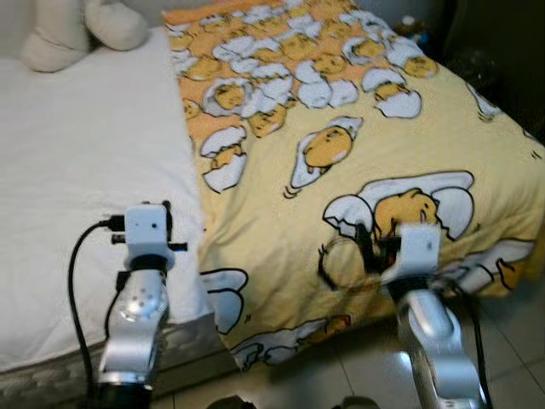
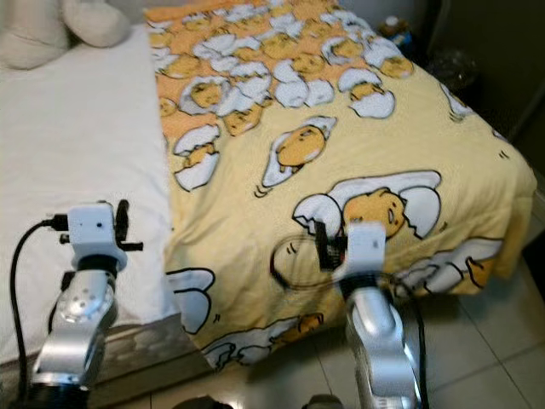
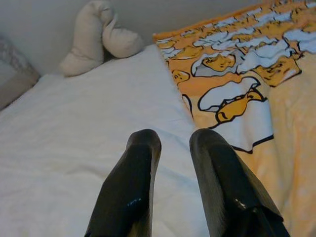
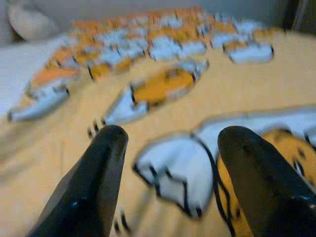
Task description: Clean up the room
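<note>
Right gripper [image 4: 170,143] hovers wide open and empty over the yellow blanket [image 1: 358,153], lower right of the frame. Left gripper [image 3: 175,143], slightly parted and empty, hangs over the white sheet [image 1: 85,170]; a cream pillow [image 1: 77,30] lies upper left.

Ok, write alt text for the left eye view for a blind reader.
A bed with a yellow cartoon-egg blanket covering its right side and bare white sheet on the left, a cream plush toy at its head. Both silver arms reach in from below, left gripper over the sheet, right gripper over the blanket.
</note>
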### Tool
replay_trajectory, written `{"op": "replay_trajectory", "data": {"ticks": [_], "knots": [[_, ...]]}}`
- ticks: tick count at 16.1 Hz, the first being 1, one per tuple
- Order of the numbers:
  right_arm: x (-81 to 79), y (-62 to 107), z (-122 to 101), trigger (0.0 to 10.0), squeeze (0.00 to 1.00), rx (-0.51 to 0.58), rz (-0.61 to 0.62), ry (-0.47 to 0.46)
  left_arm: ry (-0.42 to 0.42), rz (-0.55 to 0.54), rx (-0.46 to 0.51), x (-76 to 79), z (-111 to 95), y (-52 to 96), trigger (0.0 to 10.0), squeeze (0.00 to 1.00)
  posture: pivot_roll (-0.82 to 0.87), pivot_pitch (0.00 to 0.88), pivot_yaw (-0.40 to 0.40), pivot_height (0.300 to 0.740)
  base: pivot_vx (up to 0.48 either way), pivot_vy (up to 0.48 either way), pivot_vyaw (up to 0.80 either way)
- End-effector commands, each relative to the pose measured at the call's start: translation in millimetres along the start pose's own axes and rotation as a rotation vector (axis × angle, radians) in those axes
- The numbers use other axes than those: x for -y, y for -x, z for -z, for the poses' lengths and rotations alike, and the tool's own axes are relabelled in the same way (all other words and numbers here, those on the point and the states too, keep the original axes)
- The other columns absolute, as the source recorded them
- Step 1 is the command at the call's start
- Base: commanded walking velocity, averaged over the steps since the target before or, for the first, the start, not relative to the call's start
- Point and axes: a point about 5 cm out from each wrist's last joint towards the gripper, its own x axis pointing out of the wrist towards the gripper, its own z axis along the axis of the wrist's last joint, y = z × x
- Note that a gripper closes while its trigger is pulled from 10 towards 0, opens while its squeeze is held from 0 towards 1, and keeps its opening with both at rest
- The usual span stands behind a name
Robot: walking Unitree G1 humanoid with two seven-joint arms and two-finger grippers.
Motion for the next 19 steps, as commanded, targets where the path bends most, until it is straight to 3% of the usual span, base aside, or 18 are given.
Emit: {"op": "replay_trajectory", "data": {"ticks": [1,4,7,9,13,16,17,19], "knots": [[6.9,-3.7,5,10.0,0.0,-0.012,0.043,-0.022,0.014,-0.041,-0.003,-8.5,-3,2.9,10.0,0.0,-0.14,0.0,0.109,0.74,0.0,0.0,0.0],[13.9,-17.2,6,10.0,0.0,-0.013,0.084,-0.041,0.004,-0.065,-0.082,-13.8,8,7.5,10.0,0.0,-0.11,0.0,0.085,0.74,0.0,0.0,0.0],[-0.7,-28.6,4,10.0,0.0,0.006,-0.042,-0.025,-0.015,-0.029,-0.038,-7.0,-3,-10.7,10.0,0.0,-0.08,0.0,0.058,0.74,0.0,0.0,0.19],[-5.0,-32.3,6,10.0,0.0,-0.002,-0.064,-0.022,-0.007,-0.004,-0.034,-5.7,-5,-11.4,10.0,0.0,-0.07,0.0,0.051,0.74,0.0,0.0,0.5],[-7.8,-35.4,10,10.0,0.0,-0.004,-0.064,-0.028,0.027,0.033,-0.057,-1.0,-1,-10.3,10.0,0.0,-0.08,0.0,0.063,0.74,0.0,0.0,0.47],[0.0,-35.1,19,10.0,0.0,-0.04,0.014,0.003,0.028,0.1,-0.057,7.5,-1,-16.1,10.0,0.0,-0.1,0.0,0.084,0.74,0.0,0.0,0.15],[0.8,-35.2,18,10.0,0.0,-0.034,0.027,0.013,0.033,0.11,-0.066,8.1,1,-16.3,10.0,1.0,-0.1,0.0,0.084,0.74,0.0,0.0,0.0],[-1.7,-35.5,17,10.0,0.0,-0.024,0.014,0.004,0.047,0.116,-0.078,8.0,3,-15.4,10.0,1.0,-0.11,0.0,0.092,0.74,0.0,0.0,0.0]]}}
